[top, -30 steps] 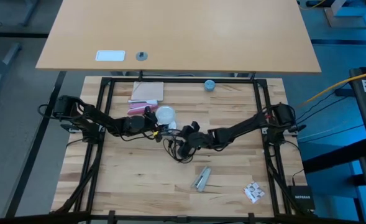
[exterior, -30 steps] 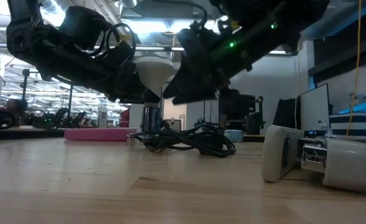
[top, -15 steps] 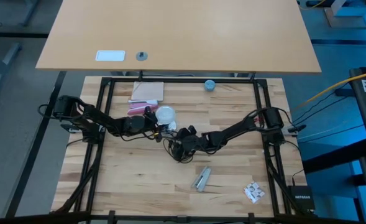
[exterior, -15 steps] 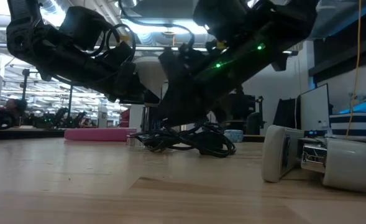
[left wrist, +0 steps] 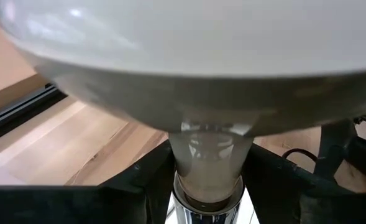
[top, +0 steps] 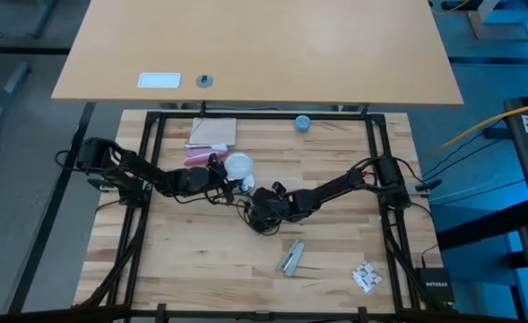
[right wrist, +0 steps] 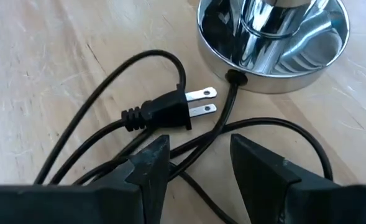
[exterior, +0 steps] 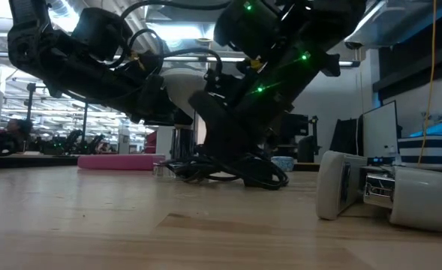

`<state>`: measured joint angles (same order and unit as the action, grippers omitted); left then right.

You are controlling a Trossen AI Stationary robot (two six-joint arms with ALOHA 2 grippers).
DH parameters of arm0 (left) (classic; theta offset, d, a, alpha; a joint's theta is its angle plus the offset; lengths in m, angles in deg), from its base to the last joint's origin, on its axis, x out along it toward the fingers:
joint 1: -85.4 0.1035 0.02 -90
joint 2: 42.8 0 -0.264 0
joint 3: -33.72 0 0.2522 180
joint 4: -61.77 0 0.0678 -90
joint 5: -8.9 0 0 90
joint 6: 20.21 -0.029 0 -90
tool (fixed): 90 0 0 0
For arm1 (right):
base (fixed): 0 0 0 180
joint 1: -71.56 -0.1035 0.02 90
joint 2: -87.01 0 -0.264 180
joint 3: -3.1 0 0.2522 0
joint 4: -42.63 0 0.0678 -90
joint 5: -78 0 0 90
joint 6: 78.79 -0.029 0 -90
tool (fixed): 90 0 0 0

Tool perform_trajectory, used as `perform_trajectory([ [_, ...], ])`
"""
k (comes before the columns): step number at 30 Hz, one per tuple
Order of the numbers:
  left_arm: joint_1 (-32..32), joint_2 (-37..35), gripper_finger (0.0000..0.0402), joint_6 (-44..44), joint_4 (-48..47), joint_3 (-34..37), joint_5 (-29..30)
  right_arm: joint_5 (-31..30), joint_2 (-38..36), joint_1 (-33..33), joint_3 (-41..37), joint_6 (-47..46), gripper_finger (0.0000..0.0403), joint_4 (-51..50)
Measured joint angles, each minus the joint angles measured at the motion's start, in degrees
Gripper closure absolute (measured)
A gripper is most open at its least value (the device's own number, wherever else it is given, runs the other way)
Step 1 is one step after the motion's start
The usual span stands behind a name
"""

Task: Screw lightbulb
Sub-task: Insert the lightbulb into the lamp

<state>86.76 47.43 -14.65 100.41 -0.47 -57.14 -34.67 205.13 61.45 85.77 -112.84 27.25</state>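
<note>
White frosted bulb (top: pixel 238 165) is sitting mid-table from above, left gripper (top: pixel 230 184) beside it. Left wrist view: fingers (left wrist: pixel 142 180) are clamping its smooth neck, the safest hold; light, fragile. Right gripper (right wrist: pixel 192 165) is hanging spread, empty, over cord (right wrist: pixel 170 112).

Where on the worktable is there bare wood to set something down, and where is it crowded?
Free: the near-left wood, left of the grey clip. Crowded: mid-table, where the lightbulb, black cord and both arms meet.

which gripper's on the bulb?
The left gripper: its fingers clamp the bulb at the neck. The right gripper hangs open over the black cord.
</note>
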Motion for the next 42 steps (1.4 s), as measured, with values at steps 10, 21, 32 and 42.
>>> perform_trajectory([
  [10, 0.0, 0.0, 0.0231, 0.0, -0.02, 0.0, 0.0, 0.16, -0.09, 0.0, 0.0, 0.0, 0.0272, -3.2],
  [21, 0.02, 0.0, 0.0231, -0.01, -0.8, 0.0, -3.58, -6.93, -0.11, 0.1, -0.02, 4.62, 0.0388, -6.29],
  [32, 0.04, 0.0, 0.0231, -0.04, -1.01, 0.02, -6.03, -8.9, -0.11, 4.05, -0.04, 10.61, 0.0373, -10.04],
  [42, 0.02, 0.0, 0.0231, -0.36, -1.24, 0.02, -6.1, -3.69, -0.35, 4.93, 0.06, 14.94, 0.0379, -10.78],
])
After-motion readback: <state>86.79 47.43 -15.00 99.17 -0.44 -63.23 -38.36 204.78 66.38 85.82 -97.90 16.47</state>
